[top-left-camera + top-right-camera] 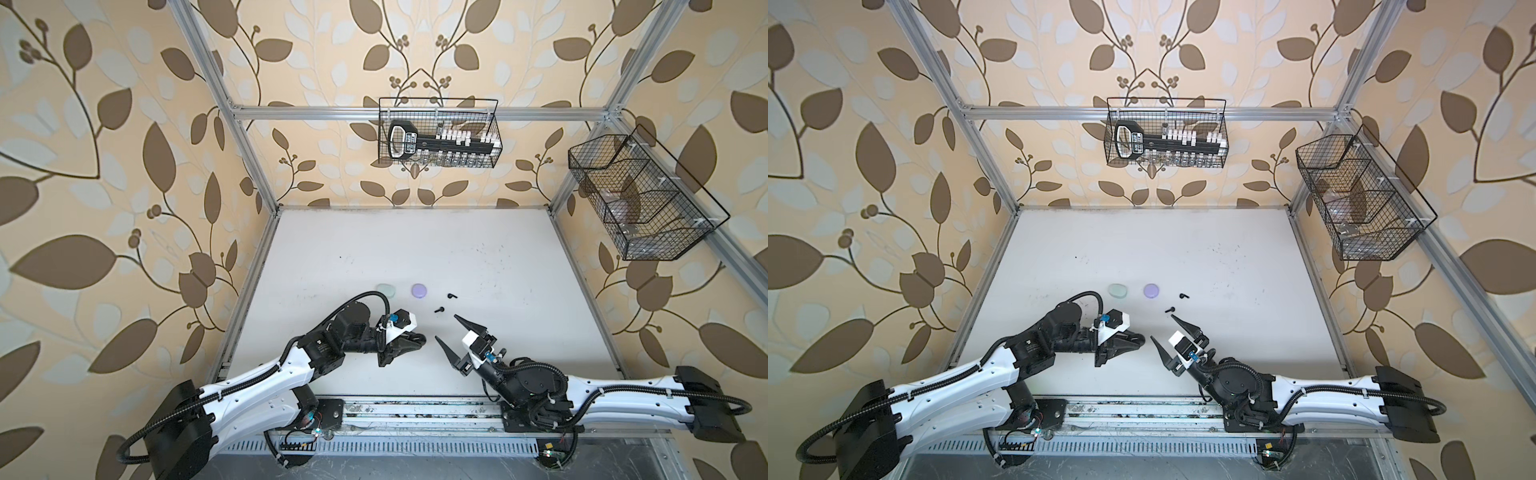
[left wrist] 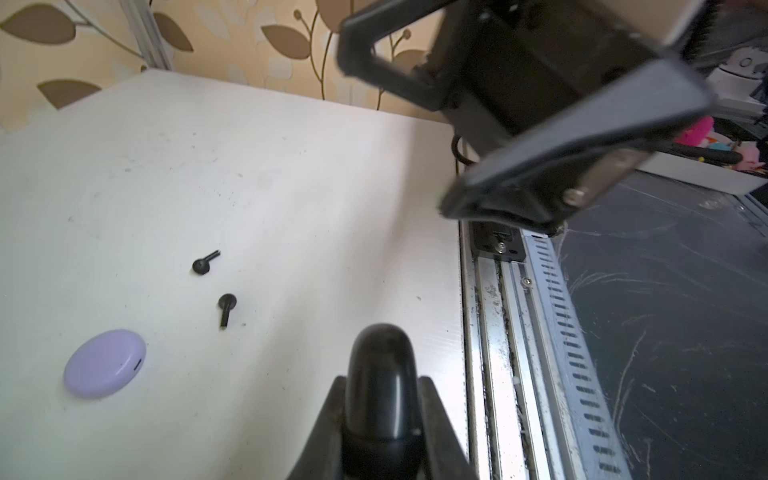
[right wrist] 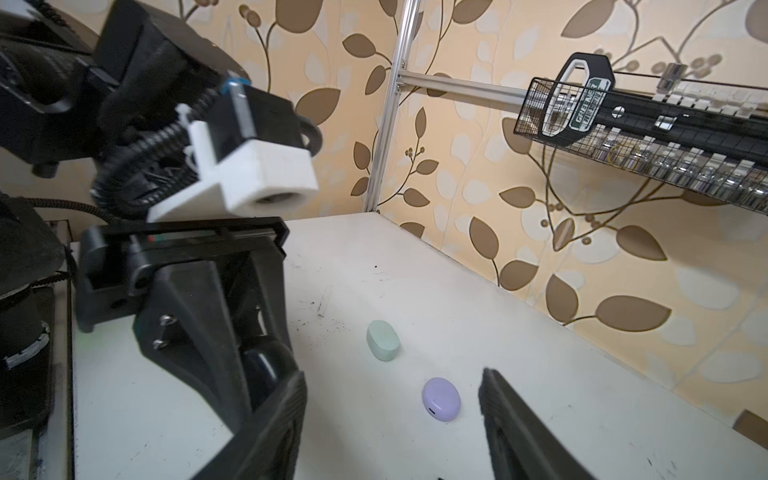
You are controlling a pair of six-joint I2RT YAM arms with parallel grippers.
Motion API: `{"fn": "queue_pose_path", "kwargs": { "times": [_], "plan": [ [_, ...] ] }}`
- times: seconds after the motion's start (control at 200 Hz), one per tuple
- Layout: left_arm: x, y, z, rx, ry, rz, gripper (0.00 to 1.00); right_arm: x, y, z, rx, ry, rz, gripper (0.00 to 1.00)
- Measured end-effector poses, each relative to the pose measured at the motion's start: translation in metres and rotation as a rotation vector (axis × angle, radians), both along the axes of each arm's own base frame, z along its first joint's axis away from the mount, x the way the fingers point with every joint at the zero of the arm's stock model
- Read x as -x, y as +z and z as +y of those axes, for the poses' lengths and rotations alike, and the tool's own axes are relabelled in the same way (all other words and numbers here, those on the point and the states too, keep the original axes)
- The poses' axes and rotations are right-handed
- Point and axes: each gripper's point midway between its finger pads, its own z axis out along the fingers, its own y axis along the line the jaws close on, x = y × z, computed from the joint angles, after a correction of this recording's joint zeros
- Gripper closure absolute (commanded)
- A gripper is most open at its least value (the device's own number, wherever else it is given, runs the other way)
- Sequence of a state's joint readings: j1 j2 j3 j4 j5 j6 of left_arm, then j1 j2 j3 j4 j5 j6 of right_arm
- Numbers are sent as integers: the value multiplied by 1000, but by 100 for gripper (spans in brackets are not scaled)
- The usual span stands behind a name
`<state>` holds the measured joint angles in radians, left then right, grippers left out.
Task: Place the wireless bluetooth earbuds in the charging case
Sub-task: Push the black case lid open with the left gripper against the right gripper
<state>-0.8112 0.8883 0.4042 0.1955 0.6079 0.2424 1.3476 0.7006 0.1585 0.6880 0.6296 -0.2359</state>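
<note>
Two black buds (image 2: pixel 205 262) lie loose on the table (image 1: pixel 415 249), apart from each other and to the right of the lilac case (image 1: pixel 418 290) and the mint case (image 1: pixel 385 289). The nearer bud (image 1: pixel 439 309) sits well below my right pincer (image 1: pixel 446 327), whose jaws stand well apart and hold nothing. My left pincer (image 1: pixel 405 343) is clamped on the black case (image 2: pixel 380 357), held well above the table near the front edge. The case looks shut to me, so no bud can go in until the lid is raised. Prying at that glossy shell could twist it in my grip or pop it out. The buds are tiny and round-headed. If one tip arrives first, I judge it will flick the bud away, and a pinch across the head may squirt it out sideways. My two pincers are already near each other, so they may knock together as I bring a bud across.
</note>
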Motion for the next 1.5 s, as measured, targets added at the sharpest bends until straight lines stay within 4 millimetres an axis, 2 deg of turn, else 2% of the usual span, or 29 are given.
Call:
{"fn": "queue_pose_path", "kwargs": {
  "times": [0.13,0.245,0.46,0.57,0.985,1.315,1.5],
  "plan": [
    [10,15,2,61,-52,-77,100,2,-9,9,-6,54,46,35],
    [13,19,1,76,-72,-101,100,8,-20,20,13,109,78,35],
    [12,-2,0,12,-80,-55,100,7,-32,24,30,116,113,36],
    [12,-8,0,-5,-82,-41,100,10,-30,28,16,140,122,35],
    [11,-5,-1,2,-83,-49,100,22,-28,38,5,225,132,34],
    [11,0,0,9,-81,-72,100,12,-32,44,13,193,171,38],
    [4,-1,1,1,-50,-80,100,1,-27,36,-38,149,197,39]
  ]
}}
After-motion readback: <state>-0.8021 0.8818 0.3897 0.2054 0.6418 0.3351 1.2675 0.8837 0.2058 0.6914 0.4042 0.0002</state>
